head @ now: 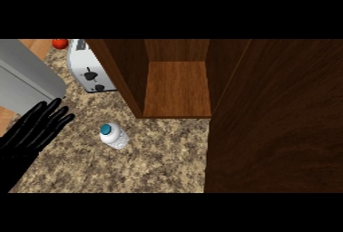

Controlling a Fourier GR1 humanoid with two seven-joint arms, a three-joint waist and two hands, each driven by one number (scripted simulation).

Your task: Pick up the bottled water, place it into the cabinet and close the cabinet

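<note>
Head view is showing a speckled stone bench [134, 167] seen steeply from above. The bottle [114, 135] is standing on the bench, apart from everything else, its teal cap facing up and its white body leaning toward the lower right of the view. It is sitting just in front of the cabinet [175, 86], outside it, near the front left corner of the opening. The cabinet is standing open, its wooden floor and side walls showing. The door [278, 118] is swung out and is filling the right side of the view. The left hand [33, 131] is resting at the left edge, fingers straight and spread, pointing up and right, holding nothing; it is lying left of the bottle and not touching it. The right hand is not appearing. A white toaster [87, 68] is sitting left of the cabinet, just beside its wall. A red fruit [60, 43] is showing behind the toaster. A grey appliance [26, 77] is occupying the upper left.
</note>
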